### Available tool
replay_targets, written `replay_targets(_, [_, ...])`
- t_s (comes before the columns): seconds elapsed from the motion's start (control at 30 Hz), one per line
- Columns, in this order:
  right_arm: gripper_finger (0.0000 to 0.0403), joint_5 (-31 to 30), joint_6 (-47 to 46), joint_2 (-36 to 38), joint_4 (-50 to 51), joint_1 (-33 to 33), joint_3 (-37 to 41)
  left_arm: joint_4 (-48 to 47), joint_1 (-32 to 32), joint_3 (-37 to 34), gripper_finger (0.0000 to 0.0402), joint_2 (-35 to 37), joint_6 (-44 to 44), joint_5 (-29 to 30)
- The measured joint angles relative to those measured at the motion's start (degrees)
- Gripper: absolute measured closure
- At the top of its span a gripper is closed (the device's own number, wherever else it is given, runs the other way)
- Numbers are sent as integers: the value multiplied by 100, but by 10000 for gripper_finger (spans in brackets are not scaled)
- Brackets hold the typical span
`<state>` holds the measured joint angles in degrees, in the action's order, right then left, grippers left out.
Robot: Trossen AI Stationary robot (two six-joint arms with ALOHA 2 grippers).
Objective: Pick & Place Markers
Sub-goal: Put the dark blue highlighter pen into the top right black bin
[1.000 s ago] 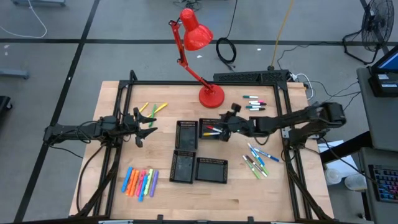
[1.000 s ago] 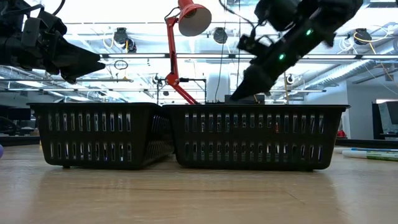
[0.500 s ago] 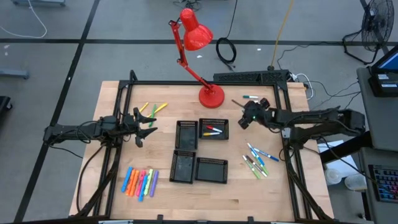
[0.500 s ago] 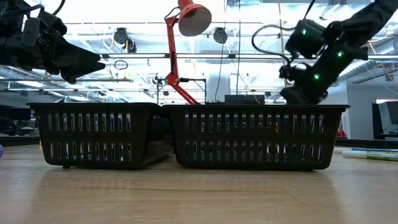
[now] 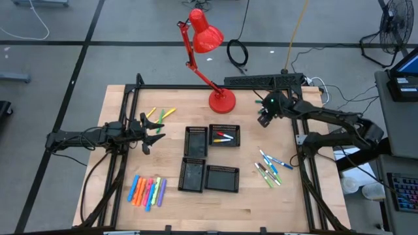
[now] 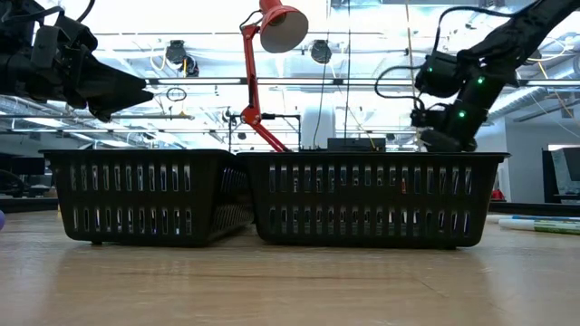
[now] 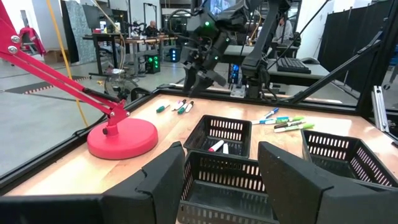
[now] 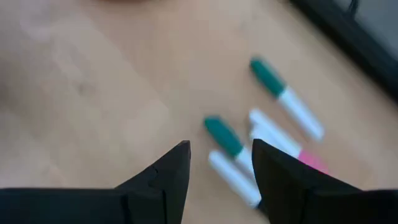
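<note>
My right gripper [image 5: 264, 119] hangs open above a small group of white-bodied markers [image 8: 273, 134] with green and pink caps, which lie flat on the wood near the table's far right corner [image 7: 180, 106]. Its fingers point down at a slant and touch none of them. More markers lie in the far right black tray [image 5: 224, 136], loose at the right [image 5: 271, 166], at the near left [image 5: 147, 190] and at the far left [image 5: 160, 114]. My left gripper [image 5: 151, 134] waits open and level at the table's left.
Four black mesh trays [image 5: 193, 175] stand grouped at the table's middle. A red desk lamp stands with its round base [image 5: 222, 101] at the far middle, close to my right gripper. A black frame rail [image 5: 297, 130] runs along the table's right side.
My right gripper has swung from over the far right tray toward the table's far right corner and now hangs over the white markers there. It has rolled and turned as it went. My left arm has kept still.
</note>
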<state>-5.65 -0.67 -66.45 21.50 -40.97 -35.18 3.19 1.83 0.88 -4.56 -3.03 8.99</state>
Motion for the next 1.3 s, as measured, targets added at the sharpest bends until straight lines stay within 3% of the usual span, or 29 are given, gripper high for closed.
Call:
replay_targets(0.27, [247,-56,-163,-4,346,-30,0,1,0,-1,192,0,0,0])
replay_targets(0.37, [248,-511,-174,-96,400,-44,4,1,1,0,192,0,0,0])
replay_targets(0.73, [248,-746,-269,-1102,-84,-155,205,-1,2,0,192,0,-1,0])
replay_targets(1.07, [248,195,-277,-1231,-20,-150,214,-1,1,0,192,0,0,1])
replay_targets(1.3, [248,-134,-218,-983,-164,-125,237,1,0,0,192,0,0,2])
